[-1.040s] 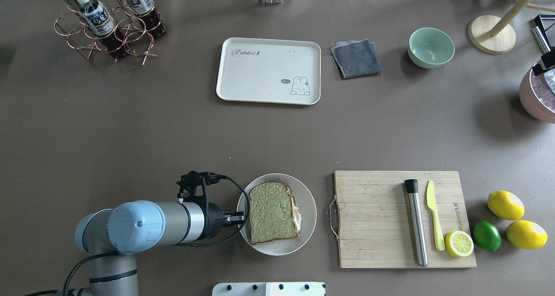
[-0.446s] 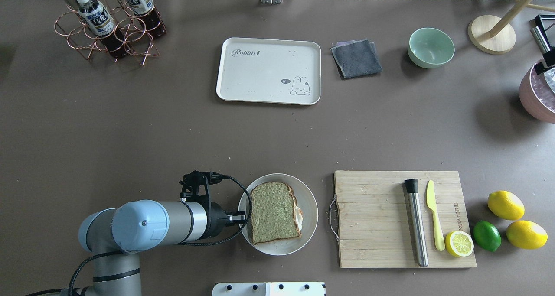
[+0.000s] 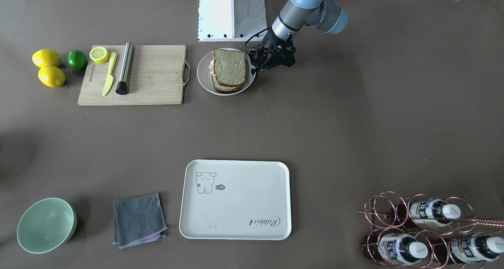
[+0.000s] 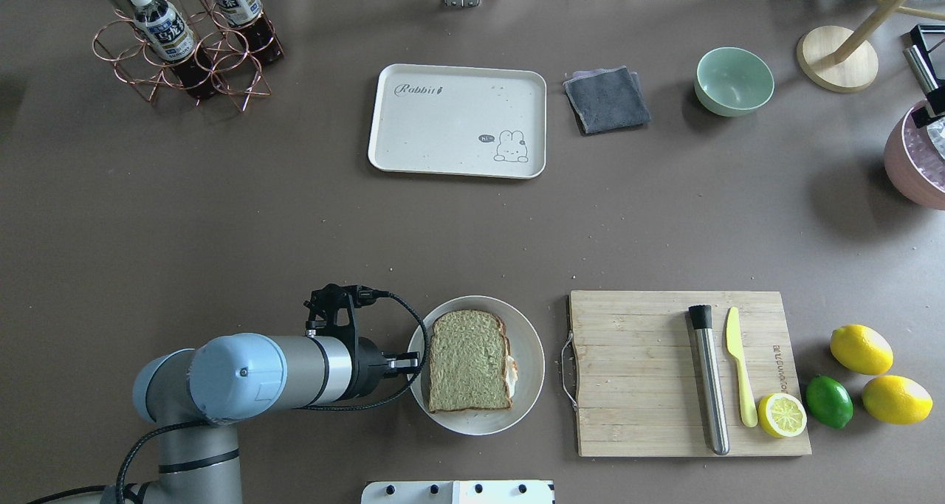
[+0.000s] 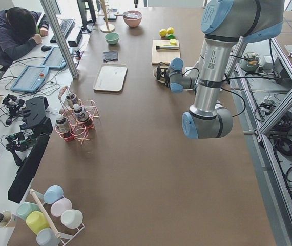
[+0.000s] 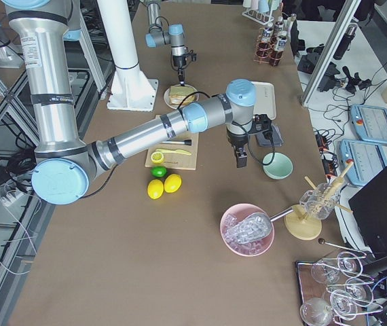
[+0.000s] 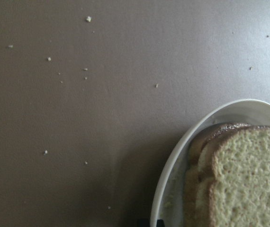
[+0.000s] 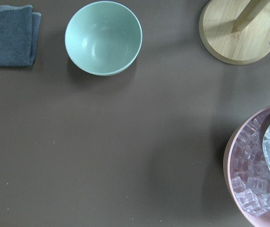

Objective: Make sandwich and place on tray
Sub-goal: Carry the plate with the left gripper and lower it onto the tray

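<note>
The sandwich (image 4: 469, 360) lies on a round white plate (image 4: 528, 342) near the table's front edge, with a bit of egg white showing at its right side. My left gripper (image 4: 415, 361) reaches steeply down from the left and appears shut on the plate's left rim (image 7: 173, 161). From across the table, that gripper (image 3: 253, 66) sits at the plate's edge beside the bread (image 3: 229, 66). The cream tray (image 4: 443, 131) lies bare at the far middle. My right gripper (image 6: 240, 159) hangs high near the green bowl; I cannot tell its state.
A wooden cutting board (image 4: 642, 371) right of the plate carries a steel muddler, a yellow knife and a lemon half. Two lemons and a lime lie beyond it. A grey cloth (image 4: 607, 99), green bowl (image 4: 733, 81), pink ice bowl (image 4: 915, 164) and bottle rack (image 4: 184, 46) line the far side.
The left arm has barely moved. The plate has shifted right, and the sandwich has turned squarer to the table edge.
</note>
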Robot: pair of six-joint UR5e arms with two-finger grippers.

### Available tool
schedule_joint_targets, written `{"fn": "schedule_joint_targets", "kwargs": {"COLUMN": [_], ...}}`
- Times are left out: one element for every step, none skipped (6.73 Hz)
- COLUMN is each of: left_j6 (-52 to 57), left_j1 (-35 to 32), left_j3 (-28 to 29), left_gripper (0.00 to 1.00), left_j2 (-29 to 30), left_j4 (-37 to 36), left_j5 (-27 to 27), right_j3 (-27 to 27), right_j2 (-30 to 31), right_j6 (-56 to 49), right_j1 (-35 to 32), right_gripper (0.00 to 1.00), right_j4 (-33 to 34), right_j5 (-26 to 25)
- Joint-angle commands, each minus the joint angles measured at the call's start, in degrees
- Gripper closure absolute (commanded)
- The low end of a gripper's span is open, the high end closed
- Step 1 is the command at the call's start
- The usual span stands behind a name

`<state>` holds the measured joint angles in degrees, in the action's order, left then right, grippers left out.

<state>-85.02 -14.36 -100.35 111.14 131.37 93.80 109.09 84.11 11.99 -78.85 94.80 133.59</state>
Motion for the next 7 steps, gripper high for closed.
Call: {"fn": "schedule_joint_targets", "kwargs": {"left_j6": [0.1,0.2,3.1,5.9,7.1,8.4,10.0], "left_j1": [-3.5,-7.1,-10.0,-12.4,-16.4,-20.6,-24.1], "left_j3": [-0.2,0.1,0.3,2.2,6.6,11.4,17.1], "left_gripper": [1.0,1.0,1.0,1.0,1.0,1.0,1.0], "left_j2": [1.5,2.1,2.4,4.5,7.9,11.1,15.0], "left_j4": [-0.1,-0.4,-0.4,-0.5,-0.5,-0.4,-0.4], "left_j5": [1.8,5.8,7.3,7.3,10.6,14.1,15.2], "right_j3": [-0.5,-1.5,-2.0,-3.3,-4.0,-5.5,-9.0], "right_j2": [4.2,5.2,6.2,7.0,8.4,10.3,11.3], "right_j6": [-4.2,-7.7,-8.1,-8.1,-8.1,-8.1,-8.1], "right_j1": [-0.1,-0.4,-0.5,-0.7,-2.9,-4.2,-7.6], "right_gripper": [0.0,0.0,0.0,0.0,0.0,0.0,0.0], "right_j4": [-0.4,-0.4,-0.3,-0.3,-0.1,0.3,0.5], "right_j5": [-1.4,-2.4,-4.5,-5.1,-4.4,-4.6,-4.1]}}
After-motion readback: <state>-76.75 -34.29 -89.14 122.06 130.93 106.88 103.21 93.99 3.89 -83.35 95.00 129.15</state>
